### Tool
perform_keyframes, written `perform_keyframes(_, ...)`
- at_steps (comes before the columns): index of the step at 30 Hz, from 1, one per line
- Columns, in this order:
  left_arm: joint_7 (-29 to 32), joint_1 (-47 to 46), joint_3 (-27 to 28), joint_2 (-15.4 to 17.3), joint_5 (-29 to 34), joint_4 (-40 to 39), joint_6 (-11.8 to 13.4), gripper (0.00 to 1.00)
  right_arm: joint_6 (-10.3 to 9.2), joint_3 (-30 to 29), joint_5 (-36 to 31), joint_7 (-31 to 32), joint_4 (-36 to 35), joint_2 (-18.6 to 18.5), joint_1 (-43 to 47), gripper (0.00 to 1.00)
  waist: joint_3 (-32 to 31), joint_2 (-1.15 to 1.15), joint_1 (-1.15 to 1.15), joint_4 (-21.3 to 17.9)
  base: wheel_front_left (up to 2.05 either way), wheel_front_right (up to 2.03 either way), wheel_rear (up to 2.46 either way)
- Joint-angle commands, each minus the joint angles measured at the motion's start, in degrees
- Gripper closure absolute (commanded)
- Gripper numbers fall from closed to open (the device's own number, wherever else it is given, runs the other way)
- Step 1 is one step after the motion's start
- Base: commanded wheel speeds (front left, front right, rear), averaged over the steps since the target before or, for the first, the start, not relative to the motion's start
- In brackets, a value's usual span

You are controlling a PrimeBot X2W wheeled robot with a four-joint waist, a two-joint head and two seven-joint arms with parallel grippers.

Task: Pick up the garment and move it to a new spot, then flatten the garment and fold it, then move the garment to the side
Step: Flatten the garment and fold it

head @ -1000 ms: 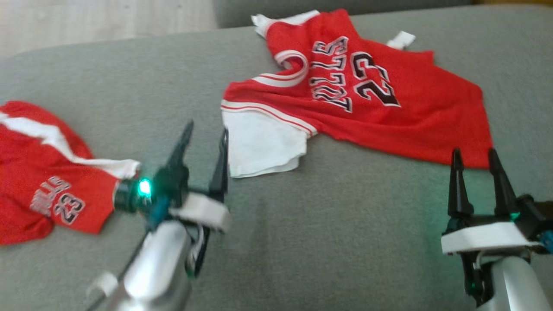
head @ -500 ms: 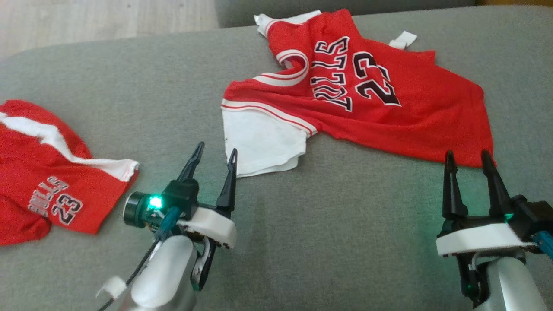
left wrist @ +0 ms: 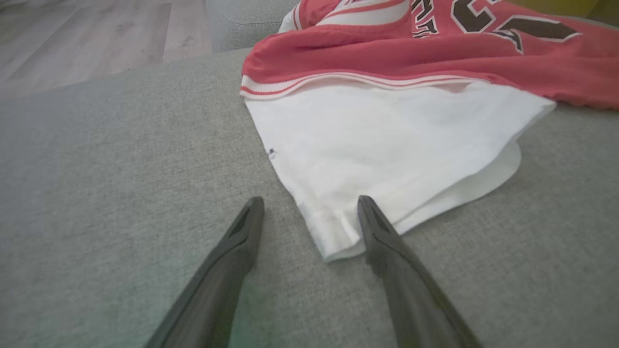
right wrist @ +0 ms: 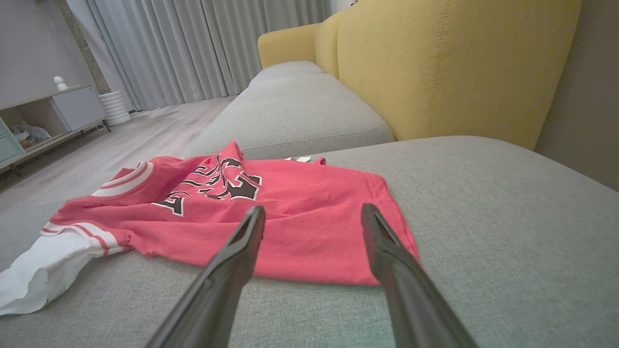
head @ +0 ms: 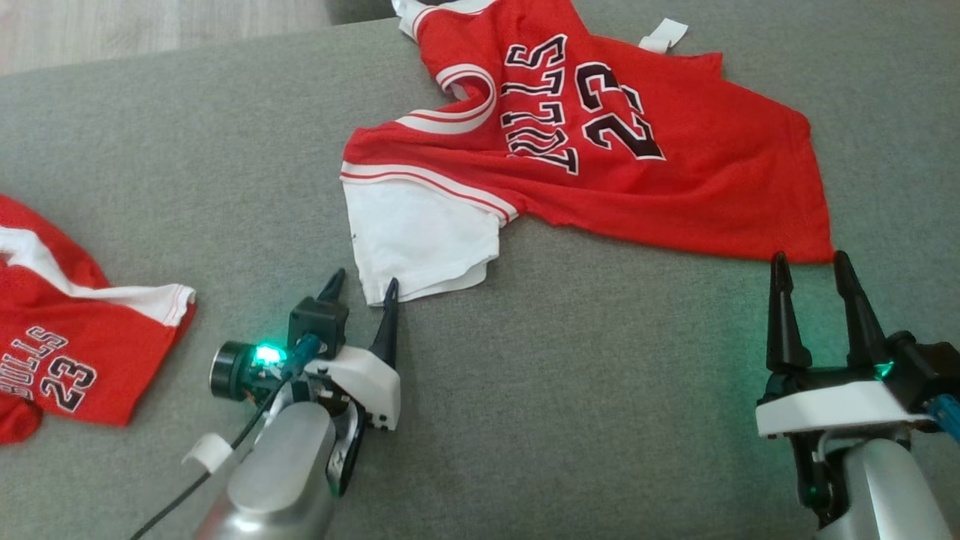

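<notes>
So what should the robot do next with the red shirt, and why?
Probably close the left gripper on the white sleeve: its open fingers sit either side of the sleeve's corner on the couch. The right gripper, also open, hovers by the red shirt's bottom corner, so it could grab next.

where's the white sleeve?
Head view, centre-left: the white sleeve lies on the grey cushion, its near corner between the open jaws of the left gripper.

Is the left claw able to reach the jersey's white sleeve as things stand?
Likely yes: the open left claw sits at the sleeve, whose corner lies between its jaws; nothing blocks it.
</notes>
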Motion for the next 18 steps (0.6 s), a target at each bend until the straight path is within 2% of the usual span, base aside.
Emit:
perform_keyframes(1, -0.4, -2.4, 1.6, 0.5, -0.4, -0.5, 0.3, 0.0, -0.04, 1.3, 0.3, -0.4, -1.8, -0.3, -1.9, 0.0, 0.2, 0.0, 0.0, -0.2, 0.0, 0.0, 0.0)
perform_keyframes(7, 0.7, -3.2, 1.0, 0.5, -0.8, 1.5, -0.2, 0.0, -0.04, 1.5, 0.5, -0.4, -1.8, -0.3, -2.0, 0.0, 0.6, 0.0, 0.0, -0.6, 0.0, 0.0, 0.0)
perform_keyframes(8, 1.2, -3.3, 0.8, 0.5, -1.0, 1.9, -0.6, 0.08, -0.04, 1.5, 0.5, -0.4, -1.8, -0.3, -2.1, 0.0, 0.6, 0.0, 0.0, -0.6, 0.0, 0.0, 0.0)
perform_keyframes(9, 1.5, -3.4, 0.6, 0.4, -1.1, 2.3, -0.9, 0.73, -0.04, 1.5, 0.6, -0.4, -1.7, -0.3, -2.1, 0.0, 0.7, 0.0, 0.0, -0.6, 0.0, 0.0, 0.0)
perform_keyframes(10, 1.7, -3.5, 0.4, 0.4, -1.2, 2.5, -1.2, 1.0, -0.04, 1.4, 0.6, -0.4, -1.6, -0.3, -2.1, 0.0, 0.6, 0.0, 0.0, -0.6, 0.0, 0.0, 0.0)
perform_keyframes(18, -4.7, -3.2, 0.7, 0.1, -3.4, -0.6, -2.3, 1.0, -0.04, -3.8, -2.2, -0.4, 4.0, -0.3, -2.7, 0.0, -1.5, 0.0, 0.0, 0.8, 0.0, 0.0, 0.0)
